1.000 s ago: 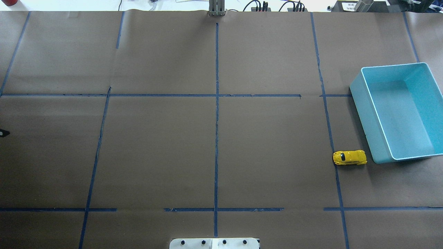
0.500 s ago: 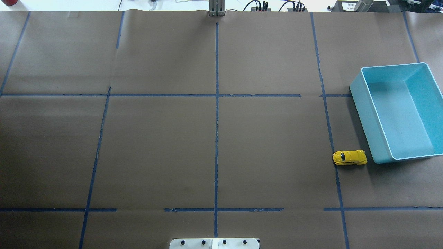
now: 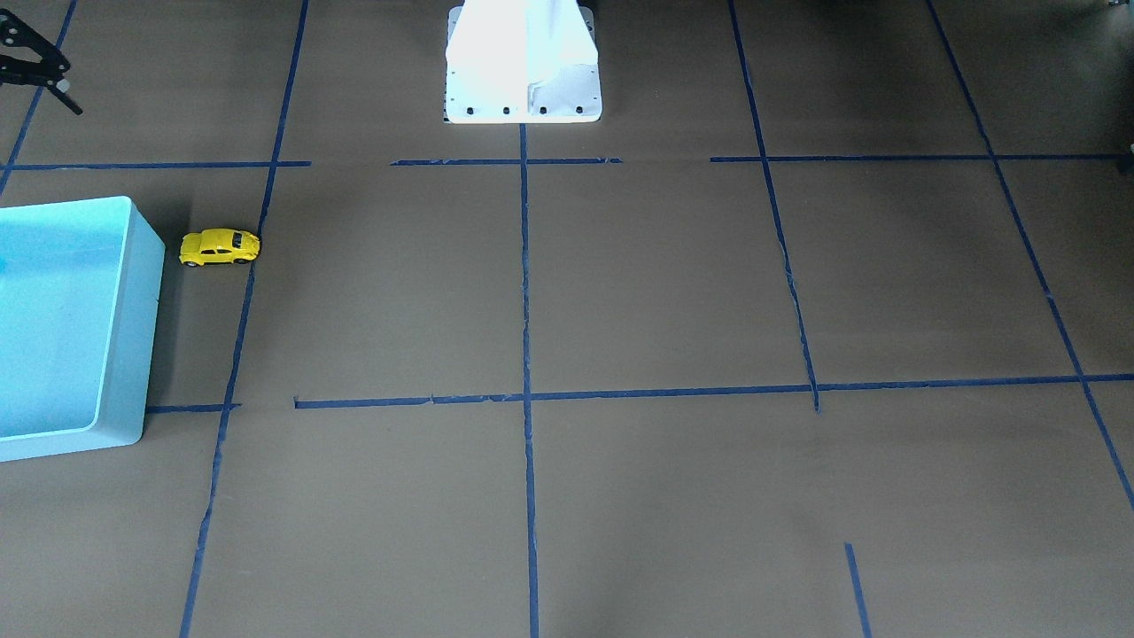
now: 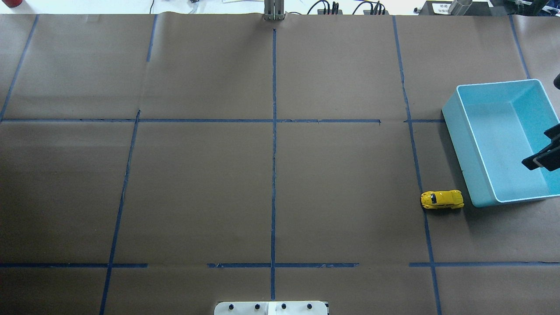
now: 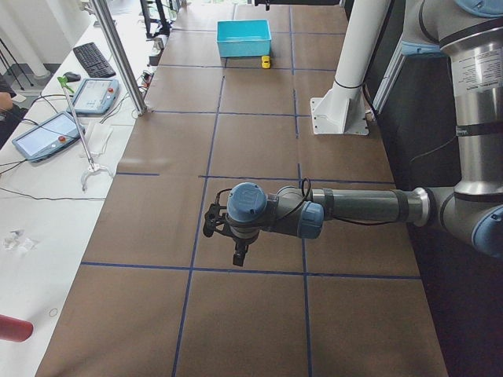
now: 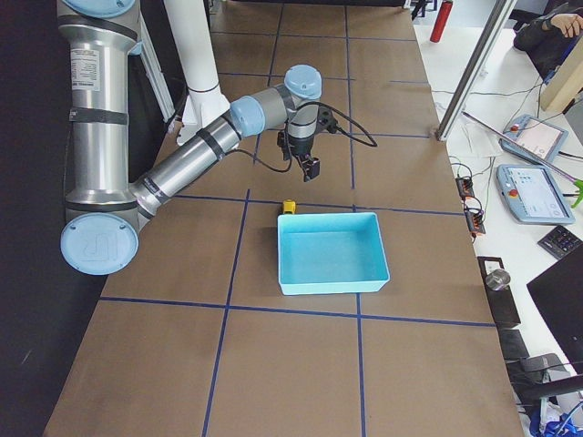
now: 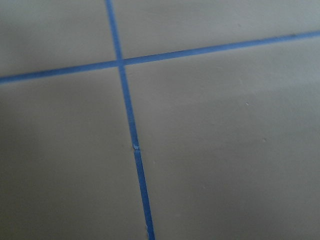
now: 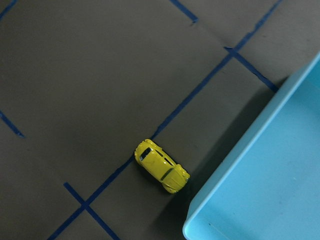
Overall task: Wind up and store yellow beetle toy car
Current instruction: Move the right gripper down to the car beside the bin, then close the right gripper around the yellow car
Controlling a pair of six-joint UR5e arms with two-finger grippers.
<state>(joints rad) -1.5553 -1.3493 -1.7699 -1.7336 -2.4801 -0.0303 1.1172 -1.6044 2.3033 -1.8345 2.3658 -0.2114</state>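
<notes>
The yellow beetle toy car (image 4: 442, 199) stands on its wheels on the brown paper, just left of the blue bin's (image 4: 455, 127) near corner. It also shows in the front view (image 3: 220, 247) and the right wrist view (image 8: 161, 166), close to the bin wall (image 8: 240, 175). My right gripper (image 6: 308, 166) hangs above the table by the bin and looks open and empty. One of its fingers (image 4: 541, 160) shows at the overhead view's right edge. My left gripper (image 5: 228, 234) shows only in the exterior left view, far from the car; it is empty, but I cannot tell whether it is open.
The bin (image 3: 146, 310) has nothing in it. The white robot base (image 4: 271, 308) sits at the near middle edge. Blue tape lines (image 4: 274, 153) divide the paper. A metal post (image 4: 274, 11) stands at the far edge. Operator tablets (image 5: 86, 98) lie beside the table.
My right gripper's finger has come into the overhead view at the right edge, over the bin. A dark tip at the left edge went out of view. The car has not moved.
</notes>
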